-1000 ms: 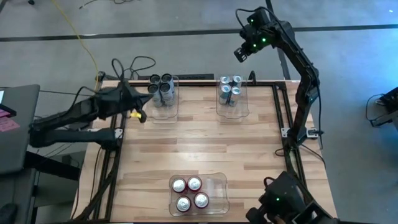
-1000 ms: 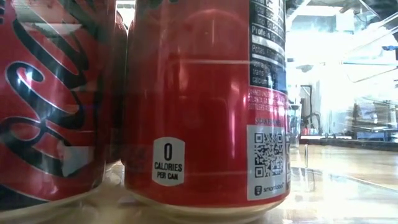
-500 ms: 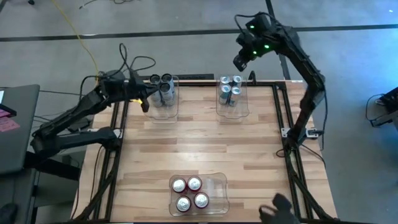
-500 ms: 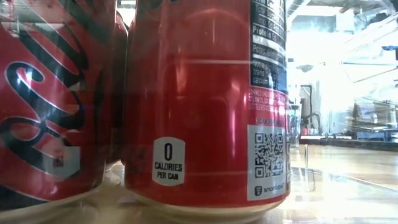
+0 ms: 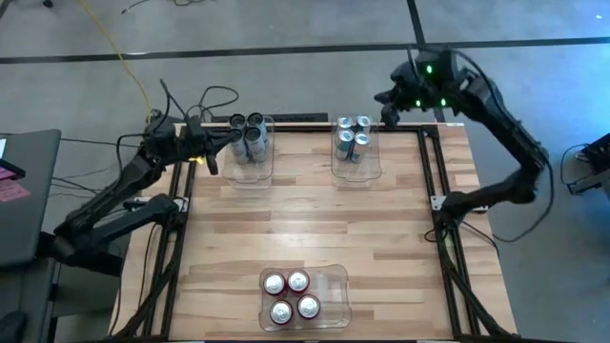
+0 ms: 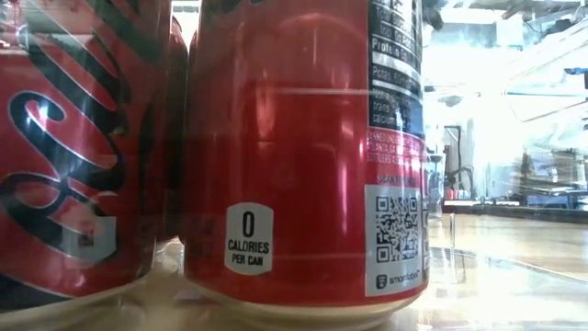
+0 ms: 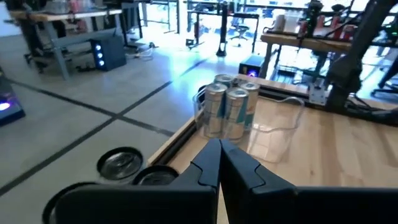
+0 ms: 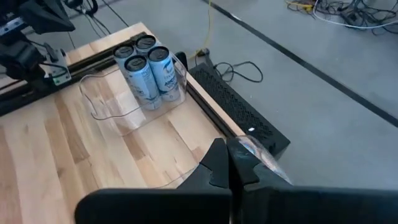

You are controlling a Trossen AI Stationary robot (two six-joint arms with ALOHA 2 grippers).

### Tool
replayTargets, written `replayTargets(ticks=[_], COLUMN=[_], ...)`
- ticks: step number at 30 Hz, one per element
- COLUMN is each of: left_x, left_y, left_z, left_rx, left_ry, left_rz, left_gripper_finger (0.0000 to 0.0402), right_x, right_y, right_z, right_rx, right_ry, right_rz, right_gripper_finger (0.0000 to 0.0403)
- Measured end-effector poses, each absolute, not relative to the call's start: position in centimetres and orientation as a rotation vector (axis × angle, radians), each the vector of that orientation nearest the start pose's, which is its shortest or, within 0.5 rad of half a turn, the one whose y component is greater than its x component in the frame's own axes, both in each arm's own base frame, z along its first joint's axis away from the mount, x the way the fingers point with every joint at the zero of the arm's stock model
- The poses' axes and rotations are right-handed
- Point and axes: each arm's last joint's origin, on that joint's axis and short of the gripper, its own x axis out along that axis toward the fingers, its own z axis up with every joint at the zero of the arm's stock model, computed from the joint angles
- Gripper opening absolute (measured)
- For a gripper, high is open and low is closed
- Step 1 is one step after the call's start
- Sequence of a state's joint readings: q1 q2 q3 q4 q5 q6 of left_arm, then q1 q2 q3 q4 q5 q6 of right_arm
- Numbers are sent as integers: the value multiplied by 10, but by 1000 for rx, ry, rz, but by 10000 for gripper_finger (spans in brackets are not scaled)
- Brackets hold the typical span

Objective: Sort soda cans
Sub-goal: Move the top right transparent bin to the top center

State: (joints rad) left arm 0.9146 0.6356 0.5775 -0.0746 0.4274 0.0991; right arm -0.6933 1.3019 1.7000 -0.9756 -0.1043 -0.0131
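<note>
Left fingers [image 5: 212, 164] are pressed together and carry nothing, up at the far left edge of the tabletop [image 5: 305, 229]. Just beside their tips sits a clear bin [image 5: 250, 168] with the dark cans [image 5: 249, 133] standing upright in a tight cluster. From the left wrist, the fingers [image 7: 219, 163] meet in a sharp point, three dark can tops show just below and to one side of them, and straight ahead across the wood stand the silver-blue cans [image 7: 230, 109].

Right fingers [image 5: 388, 114] are closed as well, empty, hovering at the far edge just beside the second bin [image 5: 356, 168], where the silver-blue cans [image 5: 353, 135] stand together. The right wrist view confirms it: the fingers [image 8: 227, 163] are squeezed shut, a clear bin rim curves right under the tips, and the dark cans [image 8: 147, 67] stand well ahead of them in their own bin [image 8: 118, 112], near the cable strip along the tabletop's edge.

The red cans [image 5: 291, 295], four of them, sit upright in a third bin [image 5: 334, 286] at the near edge, well apart from both sets of fingers. Down low, those red cans [image 6: 294, 147] fill the view, standing side by side and touching.
</note>
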Motion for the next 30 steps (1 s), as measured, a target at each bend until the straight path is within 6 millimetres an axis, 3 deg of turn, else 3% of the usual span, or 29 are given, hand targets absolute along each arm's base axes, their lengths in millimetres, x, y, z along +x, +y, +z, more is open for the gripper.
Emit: replayTargets(ticks=[10, 18, 23, 30], left_x=[91, 76, 76, 77], left_y=[125, 136, 136, 138], left_z=[273, 253, 253, 250], left_rx=[-12, -141, -152, -184], left_ry=[37, 134, 133, 146], left_rz=[604, 972, 979, 983], left_gripper_finger=[0, 0, 0, 0], right_x=[156, 148, 140, 135], right_y=[-126, -136, -143, -147], right_z=[358, 289, 275, 264], right_rx=[225, 322, 377, 428], right_ry=[318, 224, 193, 206], right_rz=[-599, -749, -900, -942], right_gripper_finger=[0, 0, 0, 0])
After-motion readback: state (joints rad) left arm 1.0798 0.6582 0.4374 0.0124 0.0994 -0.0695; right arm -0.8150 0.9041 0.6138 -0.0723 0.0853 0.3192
